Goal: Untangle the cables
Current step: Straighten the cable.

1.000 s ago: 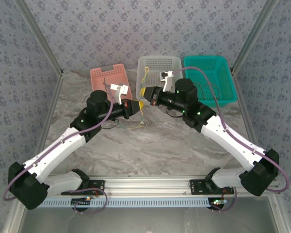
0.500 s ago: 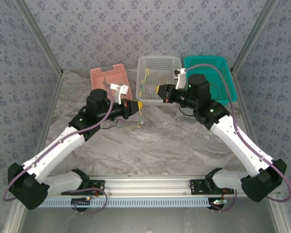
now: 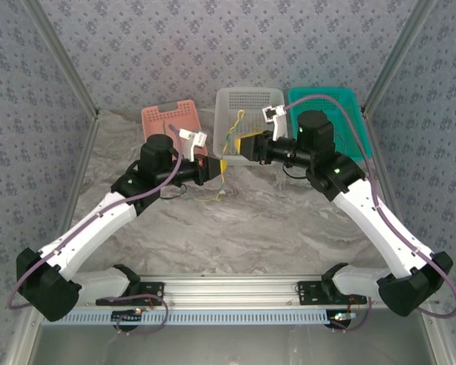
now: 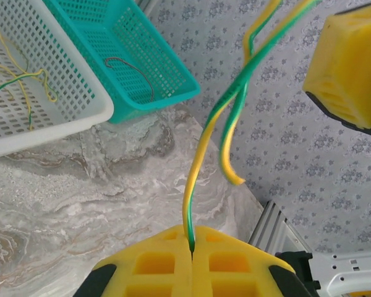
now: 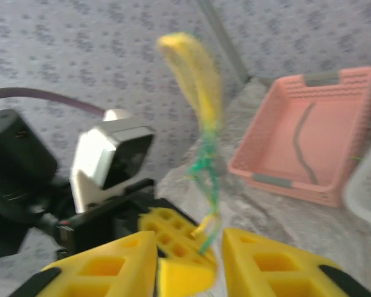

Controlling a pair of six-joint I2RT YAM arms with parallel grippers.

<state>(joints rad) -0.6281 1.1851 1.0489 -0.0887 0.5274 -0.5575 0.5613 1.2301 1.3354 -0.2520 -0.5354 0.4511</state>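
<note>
Yellow-and-green cable [image 4: 201,148] is pinched between the closed pads of the left gripper [image 4: 192,242] and is seen rising above the marble table [image 4: 62,192]. The right gripper [image 5: 188,244] is shown with jaws parted by a narrow gap, a blurred strand hanging just before it; contact cannot be judged. More cables [image 4: 15,77] are seen in the white basket [image 4: 55,130], a dark cable [image 4: 133,71] in the teal basket [image 4: 154,102], and another dark strand [image 5: 302,139] in the pink basket [image 5: 284,185].

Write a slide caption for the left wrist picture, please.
Yellow-padded left gripper shut on a thin yellow-green cable, with a white plastic mesh basket and a teal mesh basket beyond.
</note>
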